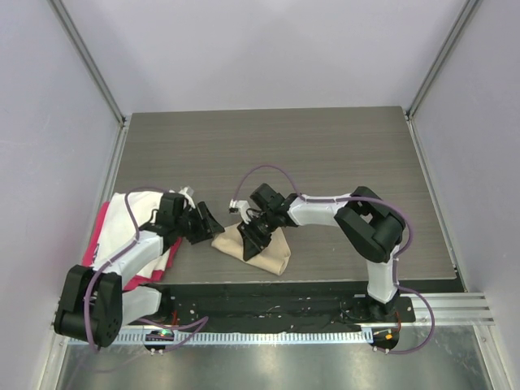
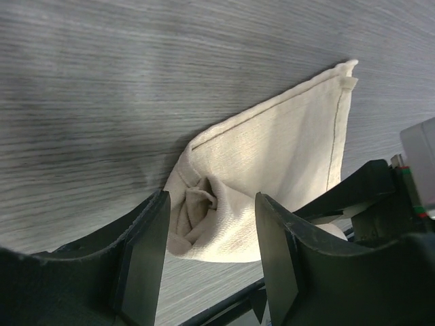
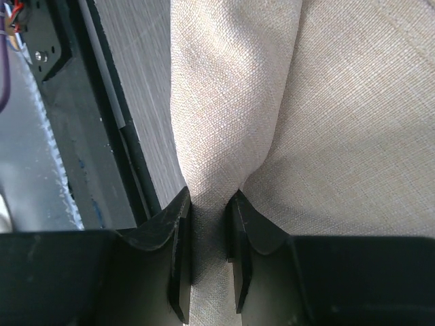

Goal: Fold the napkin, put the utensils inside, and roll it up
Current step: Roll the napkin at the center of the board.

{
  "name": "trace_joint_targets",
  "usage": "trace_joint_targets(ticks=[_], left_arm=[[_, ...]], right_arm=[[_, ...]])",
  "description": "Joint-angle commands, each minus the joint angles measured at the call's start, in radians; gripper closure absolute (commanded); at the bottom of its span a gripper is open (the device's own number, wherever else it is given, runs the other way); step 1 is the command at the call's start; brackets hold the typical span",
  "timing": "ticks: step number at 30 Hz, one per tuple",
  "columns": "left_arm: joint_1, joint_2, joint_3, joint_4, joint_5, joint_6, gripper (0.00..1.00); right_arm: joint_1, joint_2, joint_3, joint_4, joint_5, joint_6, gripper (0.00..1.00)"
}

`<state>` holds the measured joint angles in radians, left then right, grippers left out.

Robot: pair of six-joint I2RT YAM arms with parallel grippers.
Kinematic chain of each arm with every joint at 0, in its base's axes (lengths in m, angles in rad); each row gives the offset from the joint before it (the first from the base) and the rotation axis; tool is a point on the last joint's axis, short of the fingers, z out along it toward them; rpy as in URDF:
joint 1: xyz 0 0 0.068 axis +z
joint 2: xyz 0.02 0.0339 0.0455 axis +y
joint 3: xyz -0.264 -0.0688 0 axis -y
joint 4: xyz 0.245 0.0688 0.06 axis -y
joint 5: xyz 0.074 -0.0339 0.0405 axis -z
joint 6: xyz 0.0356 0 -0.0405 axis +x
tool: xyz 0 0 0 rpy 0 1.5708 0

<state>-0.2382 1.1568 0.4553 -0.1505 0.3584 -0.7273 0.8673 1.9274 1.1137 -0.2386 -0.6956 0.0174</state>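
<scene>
The beige napkin lies partly rolled near the table's front edge. My right gripper presses down on its left part and is shut on a fold of the napkin, pinched between its fingers. My left gripper is open just left of the napkin. In the left wrist view the rolled end of the napkin shows between and beyond its open fingers, not touched. The spoon is hidden.
A white cloth lies on a pink-red cloth at the table's left edge under my left arm. The table's front edge and a black rail run just below the napkin.
</scene>
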Motion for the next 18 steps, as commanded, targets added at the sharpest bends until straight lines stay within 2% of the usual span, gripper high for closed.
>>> trace_joint_targets(ticks=[1,7,11,18], left_arm=[[-0.003,0.011,-0.021,0.022,-0.015,0.008,0.44],[-0.003,0.044,-0.059,0.089,0.007,-0.014,0.46],[-0.003,0.09,-0.084,0.138,0.028,-0.032,0.53],[-0.003,0.133,-0.089,0.146,0.037,-0.035,0.85]], right_arm=[[-0.005,0.065,-0.014,-0.067,-0.019,0.0,0.75],[-0.017,0.09,-0.006,-0.064,-0.03,-0.002,0.75],[-0.027,0.101,0.001,-0.061,-0.031,-0.002,0.75],[-0.036,0.064,0.029,-0.088,0.05,0.012,0.71]])
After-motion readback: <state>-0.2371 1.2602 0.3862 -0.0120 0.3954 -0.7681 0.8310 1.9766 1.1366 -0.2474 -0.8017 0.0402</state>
